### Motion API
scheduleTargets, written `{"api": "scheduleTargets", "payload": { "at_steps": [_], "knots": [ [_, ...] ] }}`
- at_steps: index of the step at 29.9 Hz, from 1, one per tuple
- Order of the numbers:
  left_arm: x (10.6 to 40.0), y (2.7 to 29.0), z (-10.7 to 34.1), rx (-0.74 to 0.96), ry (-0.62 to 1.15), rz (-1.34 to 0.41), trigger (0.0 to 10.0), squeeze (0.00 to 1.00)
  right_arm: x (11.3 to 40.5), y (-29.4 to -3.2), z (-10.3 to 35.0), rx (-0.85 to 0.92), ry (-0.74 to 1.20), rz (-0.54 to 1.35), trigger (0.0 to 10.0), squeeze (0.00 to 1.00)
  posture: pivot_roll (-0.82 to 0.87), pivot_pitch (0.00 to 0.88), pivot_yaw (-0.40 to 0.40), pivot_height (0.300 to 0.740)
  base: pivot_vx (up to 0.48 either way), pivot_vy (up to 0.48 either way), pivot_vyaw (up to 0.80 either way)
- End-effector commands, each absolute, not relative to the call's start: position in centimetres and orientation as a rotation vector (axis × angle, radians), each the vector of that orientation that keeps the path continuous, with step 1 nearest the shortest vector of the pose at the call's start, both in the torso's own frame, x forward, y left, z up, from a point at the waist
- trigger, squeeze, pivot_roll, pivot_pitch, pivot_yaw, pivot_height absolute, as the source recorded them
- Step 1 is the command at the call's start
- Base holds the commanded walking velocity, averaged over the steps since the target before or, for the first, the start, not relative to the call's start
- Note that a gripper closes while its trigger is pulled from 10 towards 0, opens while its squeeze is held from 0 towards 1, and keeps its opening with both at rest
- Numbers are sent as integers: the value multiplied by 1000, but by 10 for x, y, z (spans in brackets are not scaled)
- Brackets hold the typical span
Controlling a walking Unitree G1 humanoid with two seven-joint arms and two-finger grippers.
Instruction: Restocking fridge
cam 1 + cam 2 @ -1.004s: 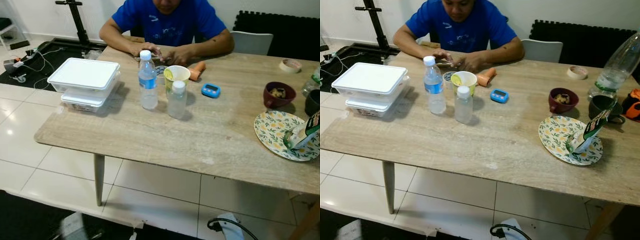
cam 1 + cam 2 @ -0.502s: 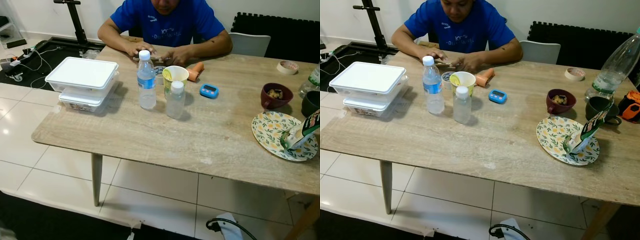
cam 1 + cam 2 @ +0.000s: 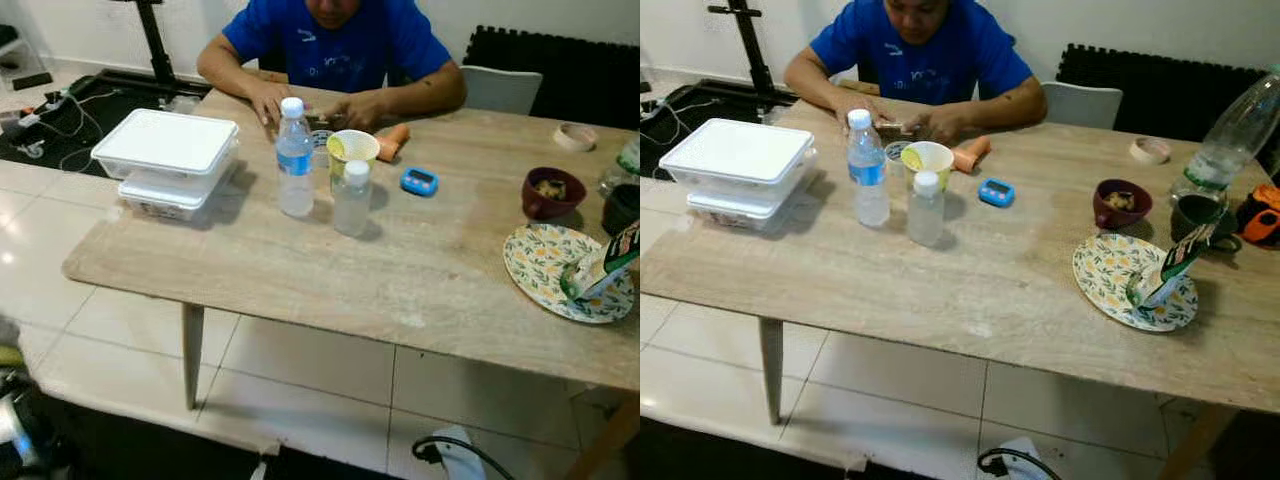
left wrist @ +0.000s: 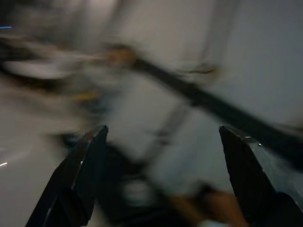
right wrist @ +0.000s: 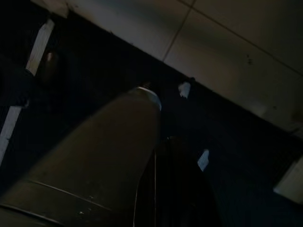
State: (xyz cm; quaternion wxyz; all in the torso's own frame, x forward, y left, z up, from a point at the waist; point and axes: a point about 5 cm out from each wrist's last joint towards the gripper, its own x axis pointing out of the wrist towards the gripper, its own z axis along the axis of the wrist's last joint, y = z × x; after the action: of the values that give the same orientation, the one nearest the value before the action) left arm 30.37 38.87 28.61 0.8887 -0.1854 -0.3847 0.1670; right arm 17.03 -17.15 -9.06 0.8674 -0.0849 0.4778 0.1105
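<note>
A wooden table (image 3: 420, 270) stands in front of me. On it are a water bottle with a blue label (image 3: 294, 158), a smaller clear bottle (image 3: 352, 199) and two stacked white lidded containers (image 3: 166, 161). All of them stand upright and clear of both arms. My left gripper (image 4: 163, 130) is open with nothing between its fingers, and its wrist view is blurred. My right gripper (image 5: 158, 118) hangs shut over dark flooring and pale tiles.
A person in a blue shirt (image 3: 335, 45) sits at the far side, hands on the table. Also there: a yellow cup (image 3: 352, 150), blue timer (image 3: 421, 181), carrot (image 3: 393, 140), maroon bowl (image 3: 555, 190), and a patterned plate (image 3: 1110, 275) holding a green packet (image 3: 1168, 272). A cable (image 3: 455, 450) lies on the tiled floor.
The head view has shifted a little. A blurred silver shape has come into the lower left corner of the left eye view. Nothing on the table has moved.
</note>
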Motion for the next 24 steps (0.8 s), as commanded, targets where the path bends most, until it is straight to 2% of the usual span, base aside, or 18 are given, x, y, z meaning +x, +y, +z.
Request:
{"api": "scheduleTargets", "payload": {
  "at_steps": [1, 3, 5, 9, 10, 11, 13, 17, 24],
  "knots": [
    [317, 369, 278, -367, -745, 227, 10000, 0, 161, -171, -95, -177, 1030, 239, 10000, 0, -1, 141, -13, 740, 0, 0, 0],
    [338, 339, 287, -353, -717, 65, 10000, 0, 161, -171, -95, -177, 1031, 239, 10000, 0, -4, 146, -11, 740, 0, 0, 0],
    [344, 331, 289, -350, -710, 22, 10000, 0, 160, -171, -95, -177, 1031, 239, 10000, 0, -4, 146, -11, 740, 0, 0, 0],
    [375, 262, 284, -291, -592, -299, 10000, 0, 157, -170, -96, -159, 1036, 229, 10000, 0, -26, 166, 2, 740, 0, 0, 0],
    [375, 262, 284, -291, -592, -299, 10000, 0, 157, -170, -96, -159, 1036, 229, 10000, 0, -26, 166, 2, 740, 0, 0, 0],
    [380, 240, 282, -267, -555, -398, 10000, 0, 155, -170, -97, -153, 1039, 223, 10000, 0, -35, 172, 7, 740, 0, 0, 0],
    [381, 232, 281, -257, -544, -427, 10000, 0, 154, -170, -97, -150, 1040, 221, 10000, 0, -35, 172, 7, 740, 0, 0, 0],
    [387, 196, 281, -191, -484, -598, 10000, 0, 146, -172, -100, -133, 1049, 209, 10000, 0, -51, 205, 15, 740, 0, 0, 0],
    [393, 174, 288, -125, -458, -671, 10000, 0, 136, -171, -103, -142, 1053, 227, 10000, 0, -81, 255, 25, 740, 0, 0, 0]
  ]
}}
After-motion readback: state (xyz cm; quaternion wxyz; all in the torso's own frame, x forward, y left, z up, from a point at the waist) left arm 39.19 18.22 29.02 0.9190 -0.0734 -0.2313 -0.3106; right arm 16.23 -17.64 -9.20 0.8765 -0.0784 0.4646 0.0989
